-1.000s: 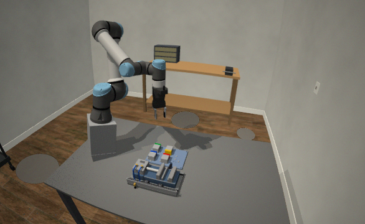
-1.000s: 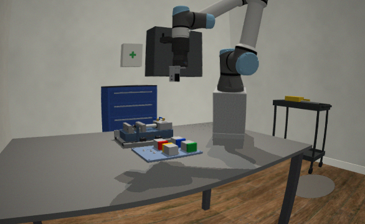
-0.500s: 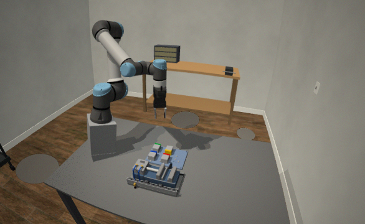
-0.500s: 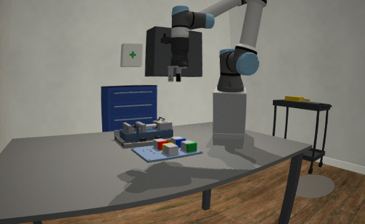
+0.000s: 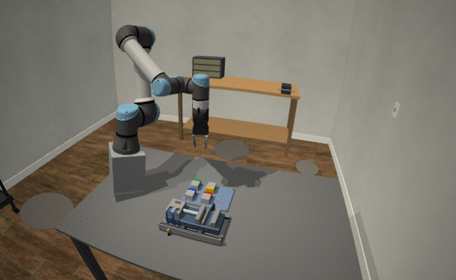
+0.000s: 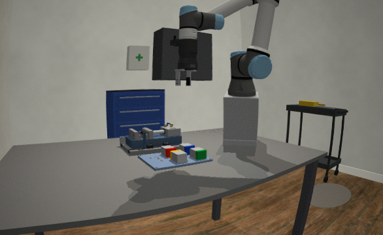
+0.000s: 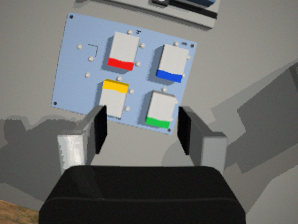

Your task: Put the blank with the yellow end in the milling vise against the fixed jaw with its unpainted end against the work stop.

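The blank with the yellow end lies on the light blue plate, beside the red-ended, blue-ended and green-ended blanks. The milling vise stands next to the plate, with nothing between its jaws. My gripper is open and empty, high above the table, over the plate's near edge in the wrist view.
The arm's grey pedestal stands at the table's back left. A wooden bench stands behind the table, a blue drawer cabinet and a black cart stand beside it.
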Controlling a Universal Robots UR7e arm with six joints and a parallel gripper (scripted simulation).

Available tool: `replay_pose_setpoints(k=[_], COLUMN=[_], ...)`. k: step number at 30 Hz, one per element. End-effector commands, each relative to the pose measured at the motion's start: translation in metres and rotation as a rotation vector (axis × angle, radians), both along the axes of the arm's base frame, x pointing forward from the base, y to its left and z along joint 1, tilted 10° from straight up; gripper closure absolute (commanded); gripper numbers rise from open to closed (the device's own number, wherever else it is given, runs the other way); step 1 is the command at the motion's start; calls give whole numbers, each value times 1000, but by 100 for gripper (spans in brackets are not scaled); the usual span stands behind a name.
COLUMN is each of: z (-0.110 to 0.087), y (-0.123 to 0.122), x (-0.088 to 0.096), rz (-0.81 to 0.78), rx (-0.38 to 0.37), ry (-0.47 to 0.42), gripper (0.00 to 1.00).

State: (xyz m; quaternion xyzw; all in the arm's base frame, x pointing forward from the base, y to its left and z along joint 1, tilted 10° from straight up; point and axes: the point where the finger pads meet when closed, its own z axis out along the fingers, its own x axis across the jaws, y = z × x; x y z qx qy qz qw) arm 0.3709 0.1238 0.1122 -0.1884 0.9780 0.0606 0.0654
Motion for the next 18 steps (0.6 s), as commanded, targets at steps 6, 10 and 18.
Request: replay_pose_setpoints(k=[6, 10, 18], z=[0, 0, 0], y=[0, 0, 0], x=[0, 0, 0], rz=[-19, -141, -223], rx=[-1, 12, 21], ry=[2, 19, 31], gripper=[0, 0, 0])
